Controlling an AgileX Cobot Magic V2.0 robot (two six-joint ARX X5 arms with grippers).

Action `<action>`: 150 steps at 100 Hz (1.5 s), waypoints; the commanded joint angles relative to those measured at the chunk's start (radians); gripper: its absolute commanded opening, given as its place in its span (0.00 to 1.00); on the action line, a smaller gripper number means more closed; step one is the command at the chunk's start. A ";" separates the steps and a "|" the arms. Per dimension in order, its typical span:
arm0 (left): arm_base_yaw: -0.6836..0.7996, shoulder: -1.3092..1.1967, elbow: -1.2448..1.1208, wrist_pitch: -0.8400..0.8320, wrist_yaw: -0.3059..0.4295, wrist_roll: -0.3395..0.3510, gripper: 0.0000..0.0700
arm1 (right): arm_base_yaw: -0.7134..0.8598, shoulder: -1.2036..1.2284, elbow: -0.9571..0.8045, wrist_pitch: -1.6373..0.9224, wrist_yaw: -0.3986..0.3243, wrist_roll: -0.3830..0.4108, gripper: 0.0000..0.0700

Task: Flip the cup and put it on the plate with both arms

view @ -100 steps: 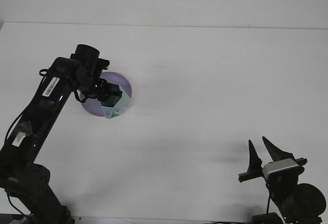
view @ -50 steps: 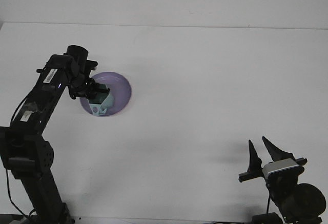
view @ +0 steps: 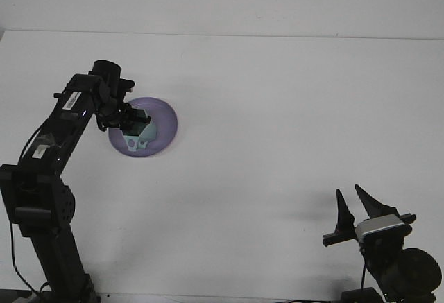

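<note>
Wide bare stretch of white table (view: 277,123) across the middle and right, far edge running straight along the top, near edge just under the arm bases. Purple plate (view: 163,126) well left of centre, far from every edge, with open surface all round its right and near sides. Pale green cup (view: 141,136) on the plate, toward its left-front part, partly under the left gripper (view: 137,118). Left arm (view: 55,150) rising from the bottom-left corner and bent over the plate's left rim, covering that side of it. Fingertips of the left gripper lost in dark housing against the cup; cannot tell whether pinching it or merely above it. Cup's rim and base too small to make out, so upright or inverted not clear. Right gripper (view: 352,206) low at bottom right, well apart from plate and cup, fingers (view: 341,213) spread in a V and holding nothing; its base cut off by the bottom border. Compared with half a second ago, left gripper slightly further right and up over the plate, more of the cup's top covered; right gripper unchanged
</note>
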 commanded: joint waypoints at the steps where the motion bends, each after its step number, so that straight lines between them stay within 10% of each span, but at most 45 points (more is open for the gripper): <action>1: -0.001 0.043 0.018 0.007 -0.007 0.009 0.06 | 0.001 0.005 0.005 0.008 0.000 0.018 0.38; 20: -0.001 0.043 0.035 0.051 -0.007 0.004 0.66 | 0.001 0.005 0.005 0.008 0.000 0.018 0.38; 72: 0.014 -0.049 0.287 -0.089 -0.006 -0.033 0.66 | 0.001 0.005 0.005 0.009 0.001 0.018 0.38; 84: 0.021 -0.141 0.287 -0.111 -0.006 -0.049 0.62 | 0.001 0.005 0.005 0.009 0.001 0.018 0.38; 104: 0.026 -0.349 0.286 -0.121 -0.002 -0.047 0.00 | 0.000 0.005 0.005 0.009 0.003 0.018 0.38; 116: 0.032 -0.479 0.274 -0.124 -0.002 -0.047 0.02 | 0.000 0.005 0.005 0.010 0.003 0.018 0.34; 129: 0.032 -0.620 0.204 -0.117 -0.002 -0.047 0.02 | 0.001 0.005 0.005 0.010 0.003 0.018 0.01; 150: 0.031 -0.942 -0.253 0.107 0.002 -0.049 0.02 | 0.000 0.005 0.005 0.010 0.039 0.072 0.00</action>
